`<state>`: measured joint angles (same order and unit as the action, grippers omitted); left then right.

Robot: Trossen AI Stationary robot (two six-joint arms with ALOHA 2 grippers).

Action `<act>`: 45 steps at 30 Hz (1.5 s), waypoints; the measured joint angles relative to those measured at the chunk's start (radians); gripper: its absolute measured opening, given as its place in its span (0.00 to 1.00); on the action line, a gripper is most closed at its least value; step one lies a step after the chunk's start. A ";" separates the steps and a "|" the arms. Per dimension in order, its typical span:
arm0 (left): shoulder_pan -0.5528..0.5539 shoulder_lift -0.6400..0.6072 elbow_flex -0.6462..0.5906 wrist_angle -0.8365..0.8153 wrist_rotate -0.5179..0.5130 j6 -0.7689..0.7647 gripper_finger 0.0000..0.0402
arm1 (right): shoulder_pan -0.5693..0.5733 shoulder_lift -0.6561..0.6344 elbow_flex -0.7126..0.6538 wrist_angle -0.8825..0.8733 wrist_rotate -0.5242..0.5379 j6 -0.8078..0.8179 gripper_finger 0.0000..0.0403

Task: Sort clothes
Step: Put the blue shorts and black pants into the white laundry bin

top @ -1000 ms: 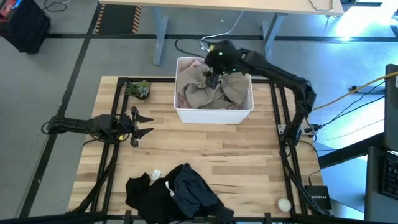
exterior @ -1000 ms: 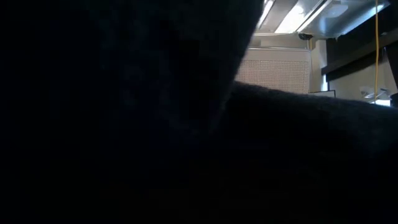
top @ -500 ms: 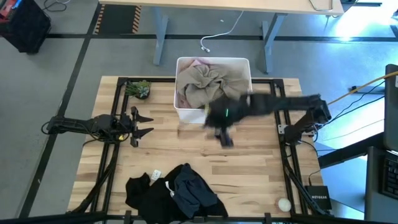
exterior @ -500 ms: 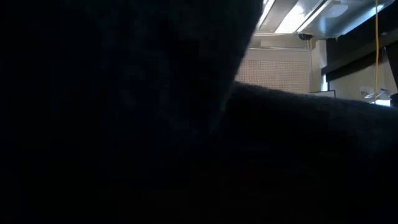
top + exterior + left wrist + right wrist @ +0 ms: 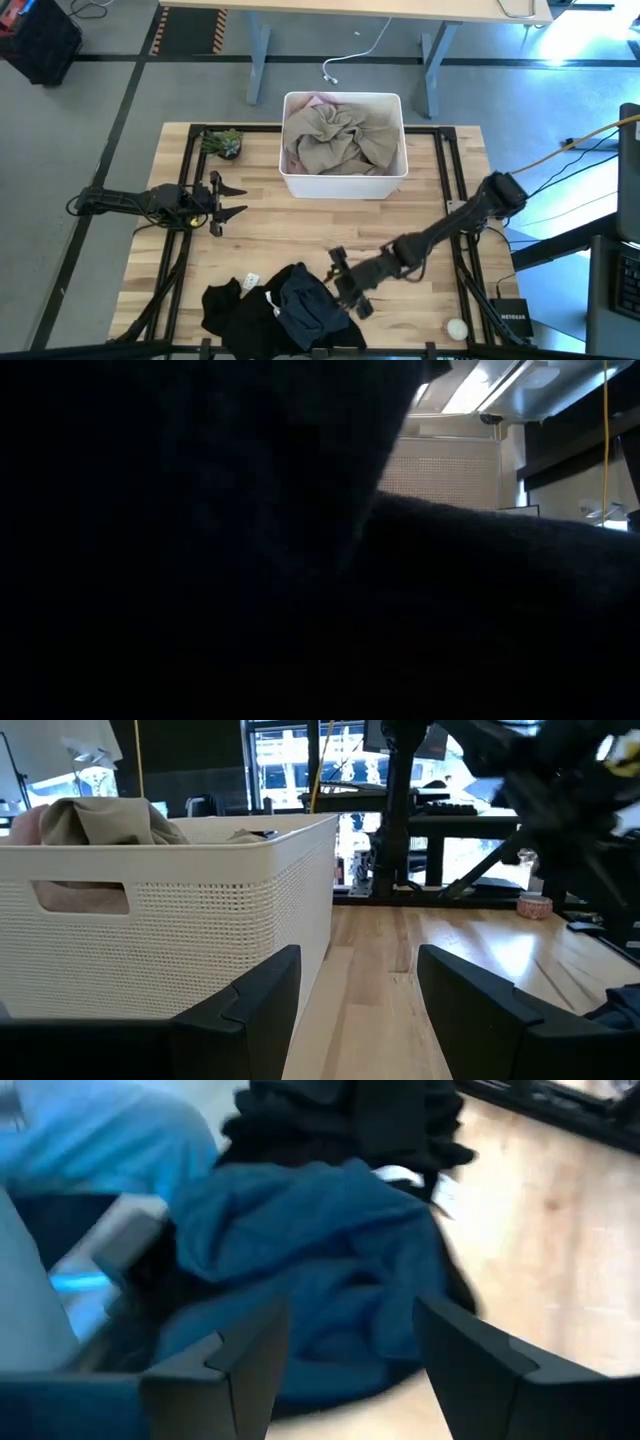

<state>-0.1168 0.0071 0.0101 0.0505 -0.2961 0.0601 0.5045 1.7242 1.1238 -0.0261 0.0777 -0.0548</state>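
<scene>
Khaki, olive and pink clothes point(image 5: 340, 138) fill the white bin point(image 5: 344, 186) at the table's far middle. A navy garment point(image 5: 312, 308) lies on black clothes point(image 5: 240, 310) at the near edge; it also shows in the right wrist view point(image 5: 320, 1270). My right gripper point(image 5: 345, 285) is open and empty, just right of the navy garment, fingers pointing at it point(image 5: 345, 1350). My left gripper point(image 5: 228, 198) is open and empty at the table's left, facing the bin point(image 5: 170, 900). Dark cloth blocks the low view point(image 5: 200, 560).
A small green plant point(image 5: 222, 143) stands at the far left corner. A white tag point(image 5: 250, 281) lies on the black clothes. A pale round thing point(image 5: 456, 328) sits at the near right. Bare wood lies between the bin and the near pile.
My right gripper has left the bin and swept fast toward the table's near edge, coming down beside the navy garment. It carries nothing. The clothes in the bin lie settled where the gripper was.
</scene>
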 joint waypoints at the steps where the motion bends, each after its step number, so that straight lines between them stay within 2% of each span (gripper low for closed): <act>1: 0.000 0.000 0.000 0.000 0.000 0.000 0.49 | 0.010 0.023 0.000 0.032 0.011 0.029 0.57; 7: 0.000 0.000 0.000 0.000 0.000 0.000 0.49 | 0.025 0.176 0.004 0.234 0.102 0.128 0.57; 12: 0.000 0.000 0.000 0.000 0.000 0.000 0.49 | -0.001 0.260 0.004 0.246 0.141 0.194 0.57; 18: 0.000 0.000 0.000 0.000 0.000 0.000 0.49 | -0.037 0.378 0.004 0.252 0.105 0.255 0.56; 21: 0.000 0.000 0.000 0.000 0.000 0.000 0.49 | -0.034 0.395 0.008 0.258 0.104 0.265 0.48; 24: 0.000 0.000 0.000 0.000 0.000 0.000 0.49 | -0.033 0.392 0.010 0.247 0.117 0.279 0.32; 27: 0.000 0.000 0.000 0.000 0.000 0.000 0.49 | -0.033 0.382 0.036 0.196 0.125 0.282 0.11; 29: 0.000 0.000 0.000 0.000 0.000 0.000 0.49 | -0.033 0.380 0.068 0.142 0.128 0.279 0.05; 33: 0.000 0.000 0.000 0.000 0.000 0.000 0.49 | -0.021 0.381 0.165 0.003 0.212 0.283 0.09; 38: 0.000 0.000 0.000 0.000 0.000 0.000 0.49 | -0.007 0.381 0.303 -0.204 0.311 0.223 0.04; 45: 0.000 0.000 0.000 0.000 0.000 0.000 0.49 | -0.003 0.380 0.534 -0.477 0.458 0.098 0.04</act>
<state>-0.1166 0.0072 0.0101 0.0505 -0.2958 0.0601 0.5011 2.1044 1.6578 -0.5027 0.5356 0.0431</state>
